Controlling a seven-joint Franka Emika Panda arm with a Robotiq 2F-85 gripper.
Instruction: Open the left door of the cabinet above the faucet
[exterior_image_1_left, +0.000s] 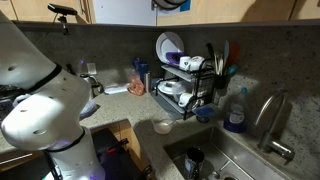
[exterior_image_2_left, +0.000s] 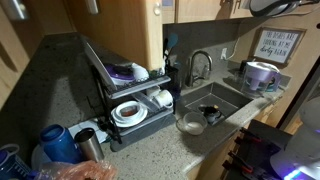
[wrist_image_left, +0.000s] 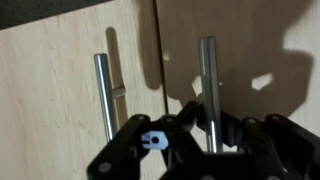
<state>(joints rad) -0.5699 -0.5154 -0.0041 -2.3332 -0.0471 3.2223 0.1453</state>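
The wrist view looks straight at two flat light tan doors of the cabinet, with the seam between them near the middle. Each door has a vertical steel bar handle. My gripper is at the bottom of this view, its dark fingers closed on either side of the handle on the right in the picture. The other handle is free. Both doors look shut and flush. The cabinet also runs along the top of both exterior views. The steel gooseneck faucet stands below at the sink.
A black dish rack with plates and bowls stands on the counter beside the sink. A blue soap bottle is near the faucet. A small bowl sits on the counter. My white arm fills the near side.
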